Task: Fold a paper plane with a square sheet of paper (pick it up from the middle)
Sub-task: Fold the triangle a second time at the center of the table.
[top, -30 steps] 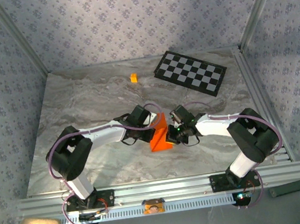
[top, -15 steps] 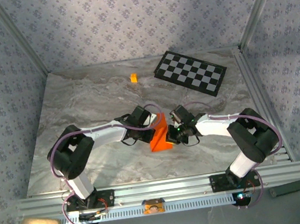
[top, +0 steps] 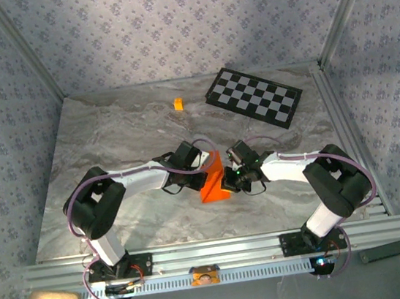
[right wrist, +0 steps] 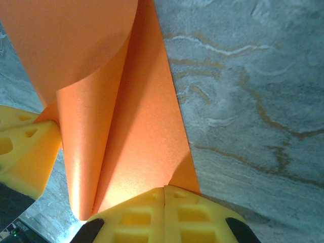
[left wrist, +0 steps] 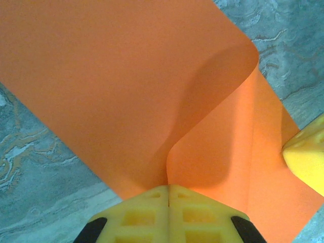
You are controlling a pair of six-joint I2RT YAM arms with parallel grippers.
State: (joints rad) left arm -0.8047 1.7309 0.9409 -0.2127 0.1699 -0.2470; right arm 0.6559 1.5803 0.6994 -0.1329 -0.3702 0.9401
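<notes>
Left claw (left wrist: pixel 168 190) and right claw (right wrist: pixel 163 191) pinch the orange paper (top: pixel 213 183), its long tip pointing away.

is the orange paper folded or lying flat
Partly folded: the orange paper curls over itself, pinched by the left claw and right claw.

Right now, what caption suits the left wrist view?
Left gripper shut on the curled square sheet of paper over the marble table.
</notes>
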